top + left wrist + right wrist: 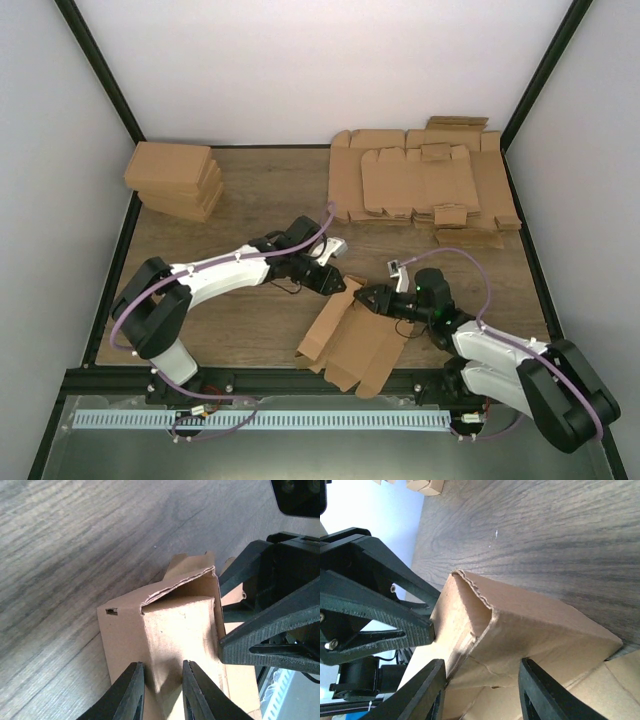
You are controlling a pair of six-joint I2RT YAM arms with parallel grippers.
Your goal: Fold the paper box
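Note:
The paper box [355, 345] lies partly folded on the table near its front edge, between the two arms, with one long wall raised at its far end. My left gripper [338, 285] comes in from the left and holds that raised wall; in the left wrist view the fingers [132, 690] pinch a folded ridge of the box [180, 625]. My right gripper [366, 298] meets the same end from the right. In the right wrist view its jaws [482, 662] straddle the hollow folded wall [535, 625], both fingers touching cardboard. Each wrist view also shows the other gripper's black fingers [280, 630] [380, 620] close by.
A stack of folded brown boxes [175, 180] stands at the back left. Many overlapping flat cardboard sheets [425, 185] cover the back right. The black front rail [300, 378] runs just below the box, and the enclosure walls close in the sides.

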